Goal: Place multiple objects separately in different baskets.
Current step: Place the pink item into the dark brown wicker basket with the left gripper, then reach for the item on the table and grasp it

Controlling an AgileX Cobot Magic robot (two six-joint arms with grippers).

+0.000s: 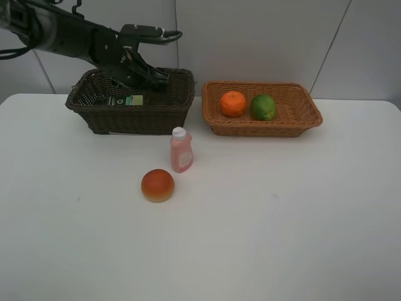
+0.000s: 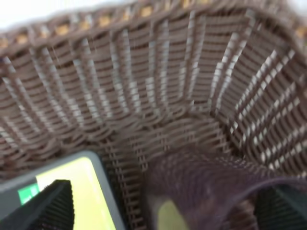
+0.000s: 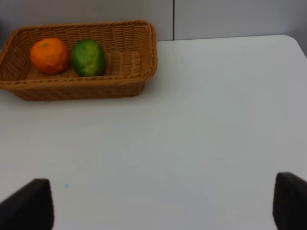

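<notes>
**Left gripper inside the dark basket, 2 items out on the table**

On my high view the left gripper (image 1: pixel 148 74) is reaching down into the dark brown basket (image 1: pixel 131 116) at the back left of the white table (image 1: pixel 282 219). Its wrist feed is blurred, but I can see both fingertips (image 2: pixel 53 207) spread wide. The translucent mauve cup (image 2: pixel 206 189) sits on the basket floor between them, nearer one finger, and I see no grip on it. A dark grey flat box with a green and yellow end lies in the same basket, just beside the cup.

The light tan basket (image 1: pixel 263 129) stands just right of the dark one, apart from it. It holds 2 fruits side by side, the orange (image 1: pixel 232 103) and the green fruit (image 1: pixel 264 107).

The pink bottle (image 1: pixel 181 150) stands upright on the table in front of the dark basket. The red-orange fruit (image 1: pixel 157 185) lies near it, closer to me.

The right gripper (image 3: pixel 158 207) hangs over bare table with its fingers wide apart and nothing between them.
</notes>
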